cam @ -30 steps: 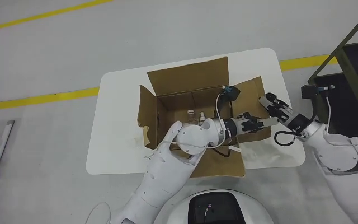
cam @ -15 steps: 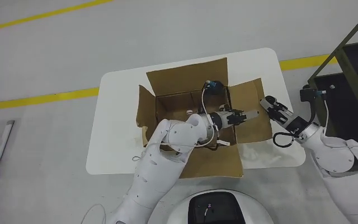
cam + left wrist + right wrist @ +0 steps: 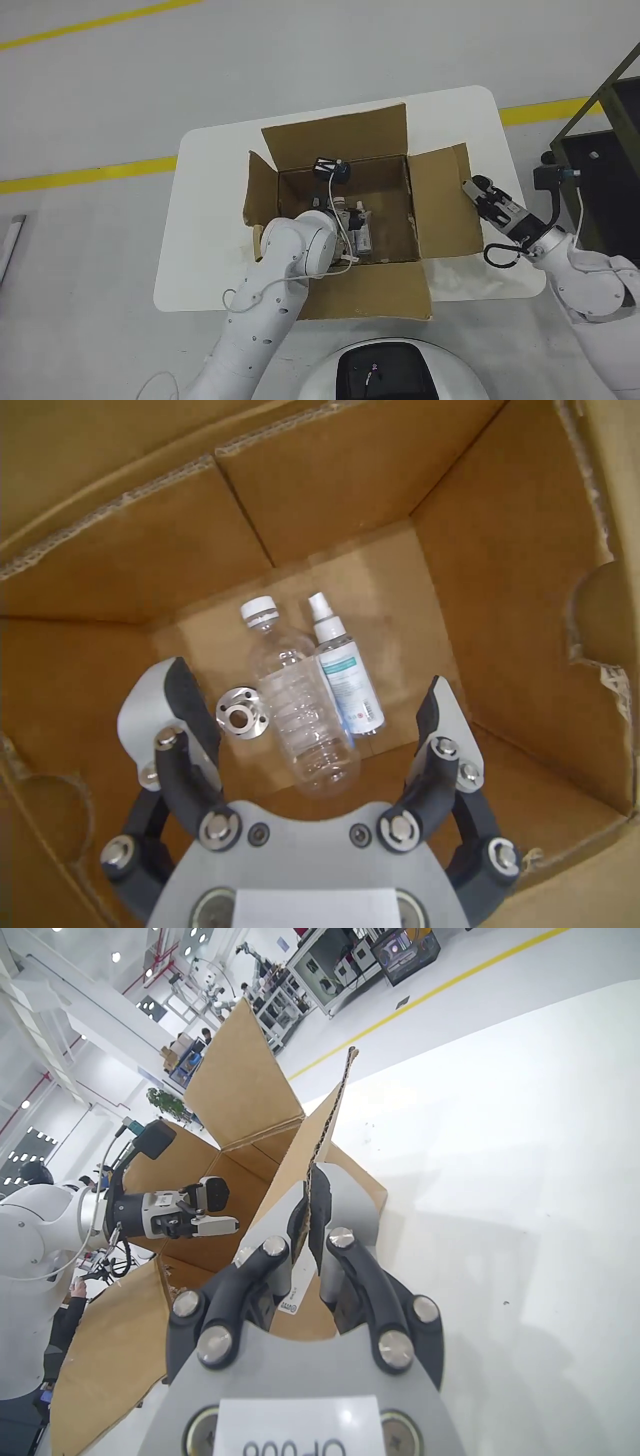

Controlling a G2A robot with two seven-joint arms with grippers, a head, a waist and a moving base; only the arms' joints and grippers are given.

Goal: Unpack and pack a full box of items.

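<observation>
— Where is the box (image 3: 340, 150)?
— It stands open on the table (image 3: 215, 200). On its floor lie a clear bottle (image 3: 305, 720), a spray bottle (image 3: 345, 670) against it, and a metal flange (image 3: 242, 717) just beside the bottle.
— And the end effectors?
— The left end effector (image 3: 305, 680) hangs released above those items, inside the box. The right end effector (image 3: 311, 1208) is clenched on the edge of the right flap (image 3: 445, 200).

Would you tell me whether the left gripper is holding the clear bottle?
No, the left gripper is open, and the clear bottle lies free on the box floor.
</observation>
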